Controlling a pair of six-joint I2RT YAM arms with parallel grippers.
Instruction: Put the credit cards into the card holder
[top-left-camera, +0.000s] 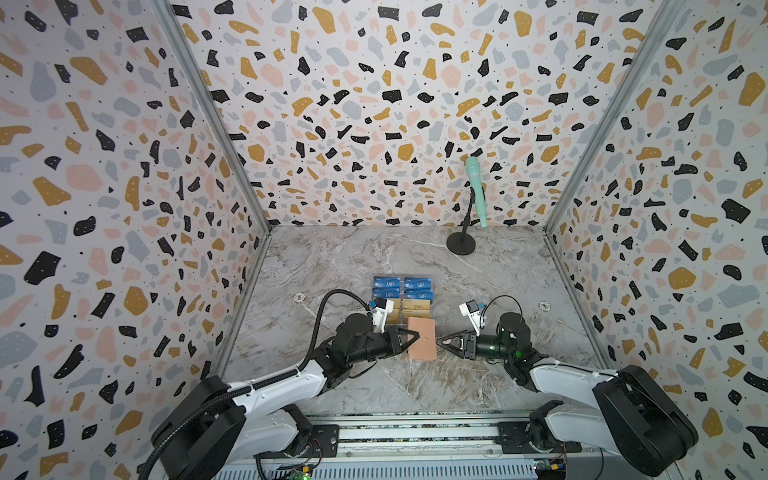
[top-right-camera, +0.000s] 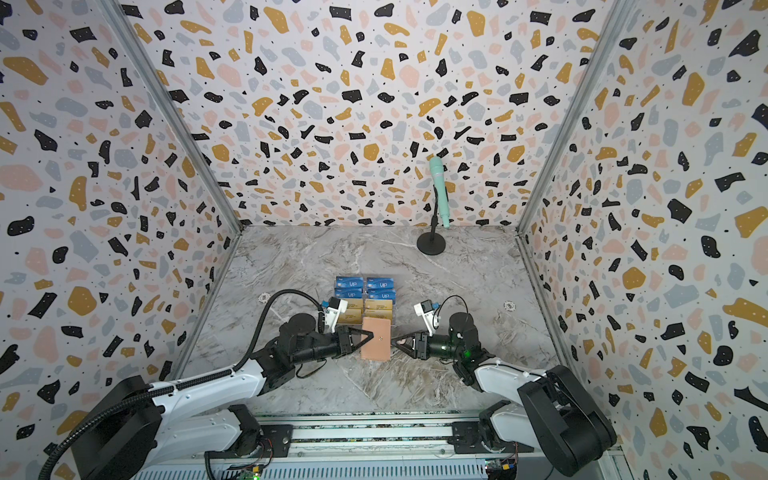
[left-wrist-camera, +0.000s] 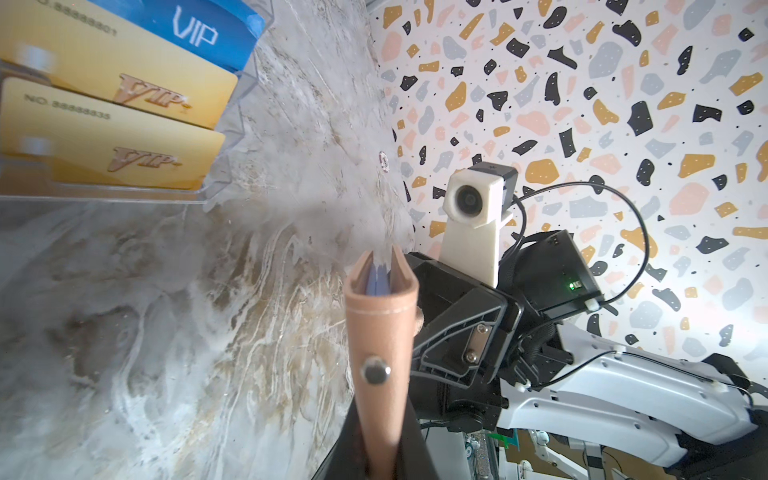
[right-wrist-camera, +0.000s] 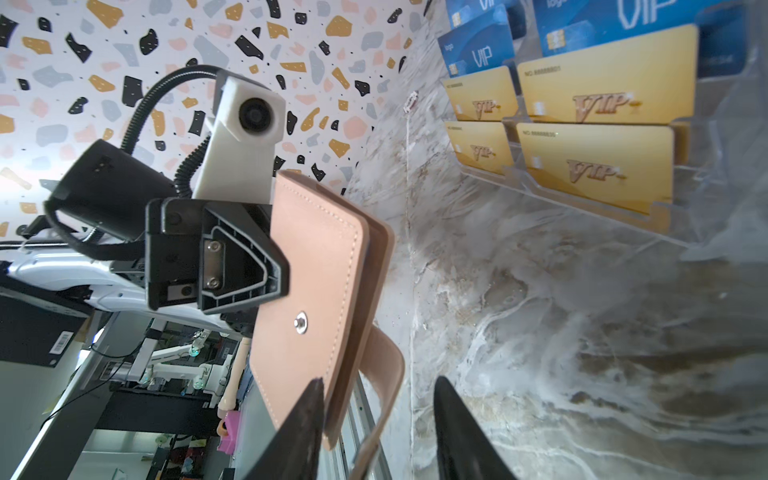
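The salmon-pink card holder (top-left-camera: 424, 347) is held well above the marble table, in front of the stand of credit cards. My left gripper (top-left-camera: 416, 334) is shut on its left edge; in the left wrist view the holder (left-wrist-camera: 380, 316) stands edge-on between the jaws, with a blue card edge (left-wrist-camera: 376, 282) showing inside. My right gripper (top-left-camera: 439, 343) is open at the holder's right edge. In the right wrist view its fingers (right-wrist-camera: 307, 428) straddle the holder's corner and loose snap tab (right-wrist-camera: 386, 374). Blue credit cards (top-left-camera: 387, 284) and gold credit cards (top-left-camera: 417, 307) sit in tiers.
The cards rest in a clear acrylic tiered stand (right-wrist-camera: 582, 199) just behind the holder. A mint microphone (top-left-camera: 476, 191) on a black round-based stand (top-left-camera: 461, 243) is at the back right. Patterned walls close in three sides.
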